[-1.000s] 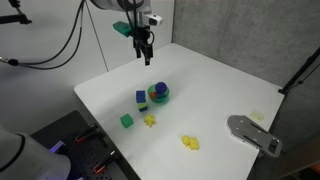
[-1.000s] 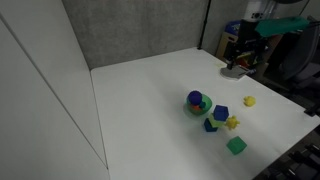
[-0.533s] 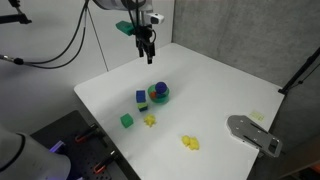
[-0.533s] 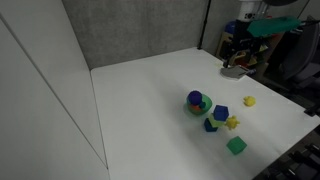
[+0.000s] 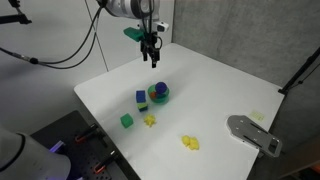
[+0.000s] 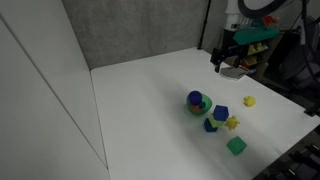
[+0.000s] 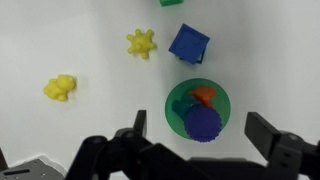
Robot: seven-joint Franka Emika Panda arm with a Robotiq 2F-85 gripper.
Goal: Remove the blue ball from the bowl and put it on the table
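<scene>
The blue ball (image 7: pixel 204 122) lies in the small green bowl (image 7: pixel 175 105) next to an orange piece (image 7: pixel 204 95). In both exterior views the ball (image 5: pixel 157 90) (image 6: pixel 195 98) sits in the bowl (image 5: pixel 163 100) (image 6: pixel 190 110) near the middle of the white table (image 5: pixel 220 90) (image 6: pixel 150 90). My gripper (image 5: pixel 152 57) (image 6: pixel 219 58) hangs well above the table, behind the bowl. In the wrist view its open, empty jaws (image 7: pixel 203 130) frame the bowl from high above.
A blue cube (image 7: pixel 189 44) (image 5: pixel 141 97) sits beside the bowl. A yellow star shape (image 7: pixel 141 43), another yellow toy (image 7: pixel 60 88) and a green cube (image 5: pixel 127 121) lie nearby. A grey flat object (image 5: pixel 255 133) rests at the table's edge.
The gripper has shifted sideways toward the bowl and stayed high. The objects on the table have not moved.
</scene>
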